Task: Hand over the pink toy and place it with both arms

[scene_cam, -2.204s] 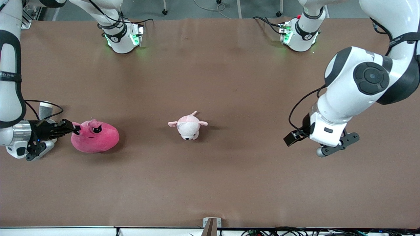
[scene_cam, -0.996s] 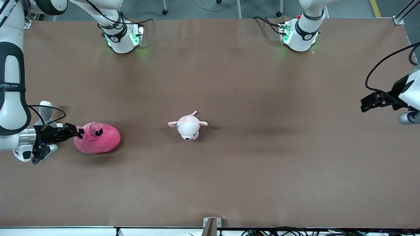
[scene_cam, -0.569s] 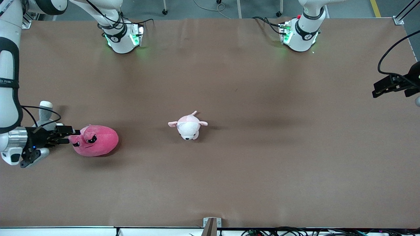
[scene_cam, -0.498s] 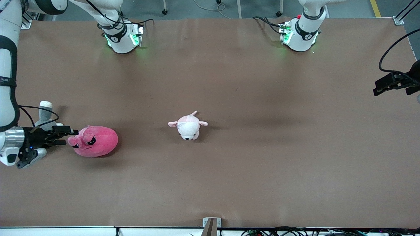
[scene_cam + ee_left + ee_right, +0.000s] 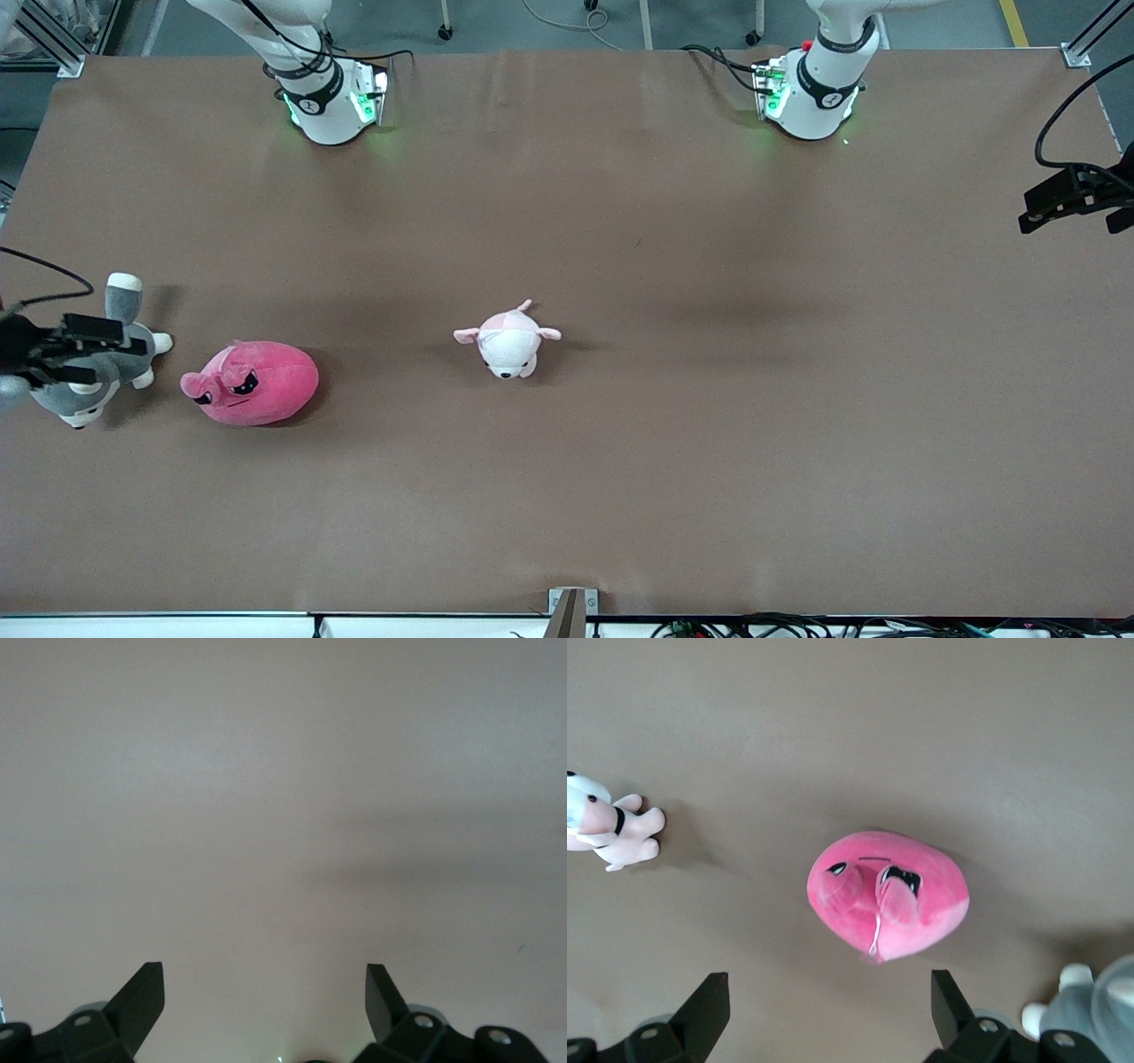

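Toy [image 5: 252, 384] beside right end effector [image 5: 75, 350]

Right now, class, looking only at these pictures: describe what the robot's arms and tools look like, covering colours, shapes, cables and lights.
Both arm bases are white cylinders with black bands and green lights: the right arm and the left arm, each trailing black cables. The left tool and the right tool are black, with looping black cables. In the wrist views, their fingers are dark angular wedges.
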Robot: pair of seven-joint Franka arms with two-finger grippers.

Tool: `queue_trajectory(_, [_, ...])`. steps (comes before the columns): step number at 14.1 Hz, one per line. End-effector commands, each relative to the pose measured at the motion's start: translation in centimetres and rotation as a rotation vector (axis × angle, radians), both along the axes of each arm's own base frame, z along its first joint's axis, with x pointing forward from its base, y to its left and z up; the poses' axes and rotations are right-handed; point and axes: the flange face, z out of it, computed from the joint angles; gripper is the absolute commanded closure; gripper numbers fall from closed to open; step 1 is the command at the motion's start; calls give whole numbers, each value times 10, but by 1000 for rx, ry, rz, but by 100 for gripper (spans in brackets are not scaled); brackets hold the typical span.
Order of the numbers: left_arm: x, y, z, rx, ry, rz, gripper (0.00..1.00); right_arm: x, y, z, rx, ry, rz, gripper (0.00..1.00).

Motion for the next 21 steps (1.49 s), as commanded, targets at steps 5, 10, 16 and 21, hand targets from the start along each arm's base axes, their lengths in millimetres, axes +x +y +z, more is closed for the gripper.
queue_trajectory(5, [-24, -15, 2, -12, 2, -25, 0, -40, 52, 80, -180, 31, -201, 0])
queue_trajectory(10, [-23, -36, 0, -63, -8, -46, 0, -28, 60, 102, -268, -106, -215, 0])
queue_trajectory(16, [-21, -43, 1, -54, -16, -55, 0, -31, 77, 111, -344, -105, -334, 0])
queue_trajectory(21, [-10, -46, 6, -57, -31, -77, 0, -43, 79, 127, -337, -108, -345, 0])
